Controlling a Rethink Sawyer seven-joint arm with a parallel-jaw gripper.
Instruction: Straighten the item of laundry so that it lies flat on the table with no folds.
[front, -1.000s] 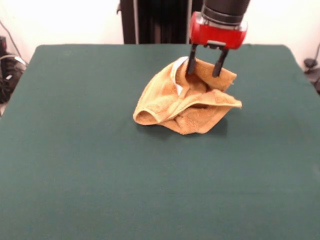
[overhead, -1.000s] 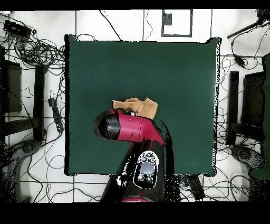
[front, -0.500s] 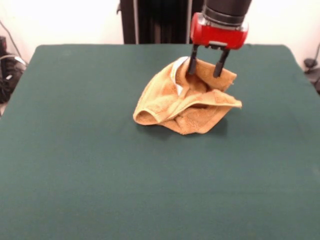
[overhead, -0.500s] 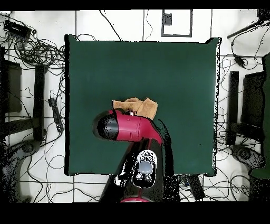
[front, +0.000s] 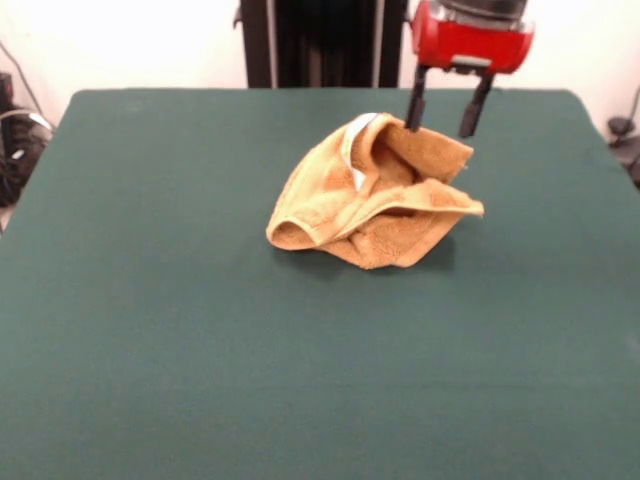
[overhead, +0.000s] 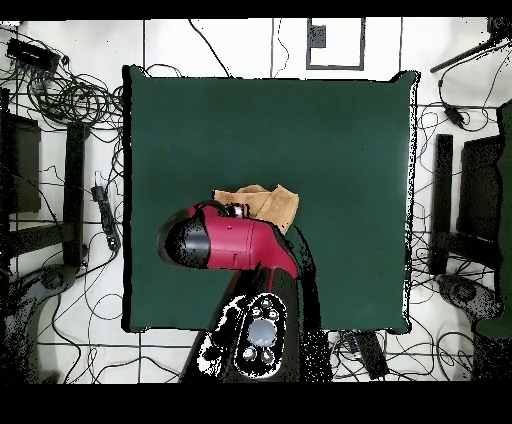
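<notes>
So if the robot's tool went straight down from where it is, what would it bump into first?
Most likely the raised back edge of the crumpled towel: the open tool hangs just above it. Depth is unclear, so one finger could miss and reach the green table.

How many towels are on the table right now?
1. A single crumpled towel lies on the table, a little toward its far side, below the open gripper. From overhead the arm covers part of it, but nothing suggests a second towel.
</notes>
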